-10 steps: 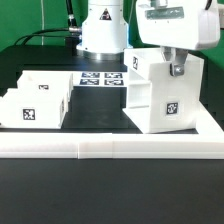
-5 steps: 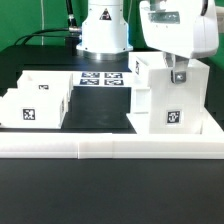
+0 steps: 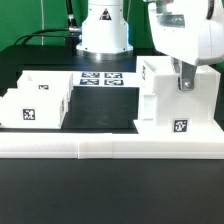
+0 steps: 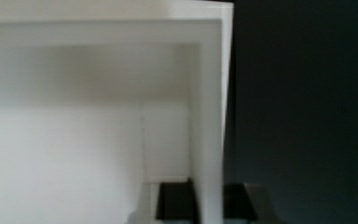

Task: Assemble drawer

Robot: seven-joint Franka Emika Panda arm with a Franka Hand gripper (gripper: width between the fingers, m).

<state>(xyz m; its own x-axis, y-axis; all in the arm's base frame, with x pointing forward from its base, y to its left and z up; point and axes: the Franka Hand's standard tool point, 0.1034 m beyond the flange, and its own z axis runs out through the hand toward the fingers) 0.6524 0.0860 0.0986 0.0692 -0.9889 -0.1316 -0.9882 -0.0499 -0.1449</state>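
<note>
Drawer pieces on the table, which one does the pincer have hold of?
The large housing on the exterior view's right: the pincer grips one of its walls. The smaller trays on that view's left sit apart, untouched.

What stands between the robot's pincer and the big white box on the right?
Nothing visible. The pincer is at the housing, straddling its upper wall; in the wrist view that thin wall runs between the two dark fingertips. The trays lie apart, toward the exterior view's left.
</note>
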